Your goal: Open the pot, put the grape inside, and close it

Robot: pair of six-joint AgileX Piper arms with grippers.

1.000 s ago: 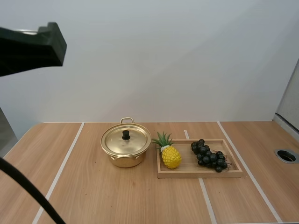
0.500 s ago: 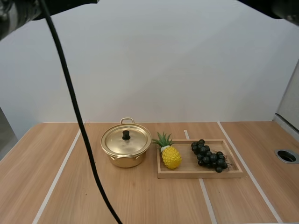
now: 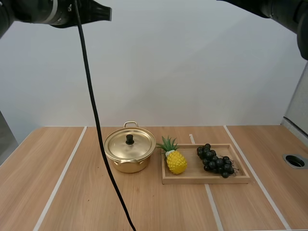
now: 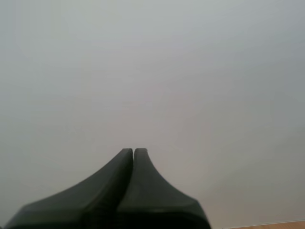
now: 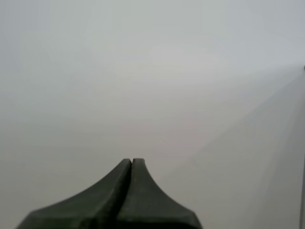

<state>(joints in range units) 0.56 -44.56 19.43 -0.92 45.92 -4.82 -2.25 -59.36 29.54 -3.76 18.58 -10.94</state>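
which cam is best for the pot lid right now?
High view: the lid sits closed on the pot, seen whole from above, left of the tray. Both wrist views aim above the table, past the shut left gripper and shut right gripper.

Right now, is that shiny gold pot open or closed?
Closed: the round gold lid with its black knob sits flat on the gold pot.

Left arm (image 3: 57, 10) is pushing farther in, high above the bench's (image 3: 144, 207) left edge; right arm (image 3: 284, 12) is intruding high above the right edge.
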